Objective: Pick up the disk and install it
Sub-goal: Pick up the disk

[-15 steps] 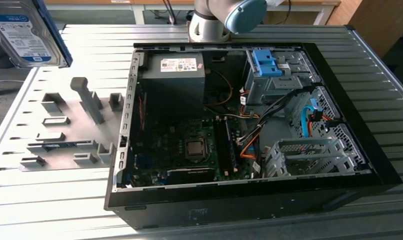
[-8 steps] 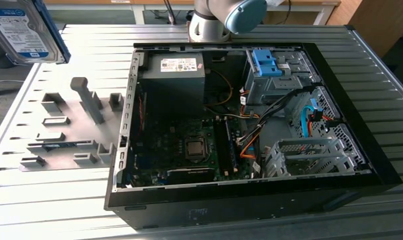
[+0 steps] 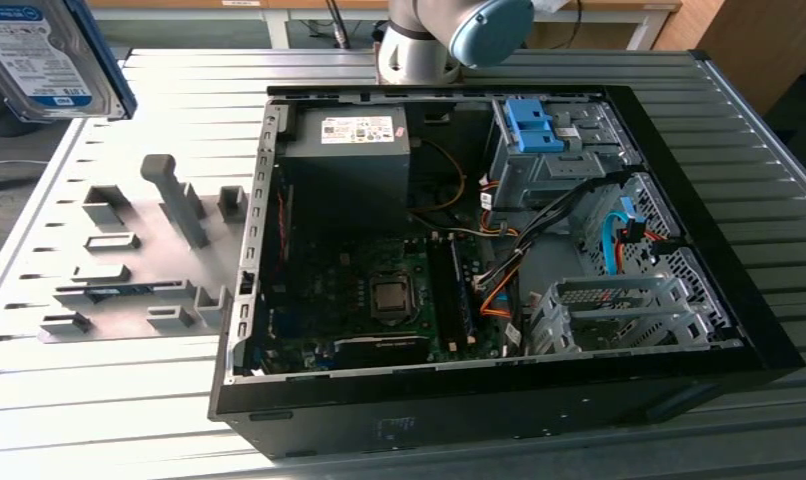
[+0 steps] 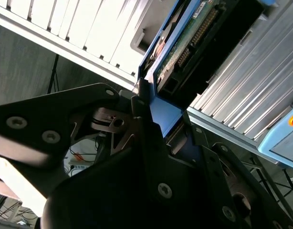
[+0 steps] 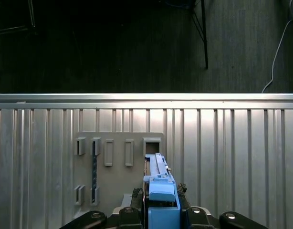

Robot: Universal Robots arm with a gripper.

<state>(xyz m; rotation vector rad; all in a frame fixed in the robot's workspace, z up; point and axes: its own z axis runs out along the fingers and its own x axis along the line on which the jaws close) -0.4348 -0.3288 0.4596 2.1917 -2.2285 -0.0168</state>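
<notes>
disk (image 3: 39, 52) aloft at exterior view's left, off the surface (image 3: 110, 420), well apart from PC case (image 3: 723, 330) | claw (image 5: 161, 200) clenched on disk | likely dense, rigid, slick metal, shock-fragile: grip casing, not connector

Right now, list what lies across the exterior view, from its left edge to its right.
disk → grey slotted plate → green motherboard inside the open computer case → silver drive cage
</notes>
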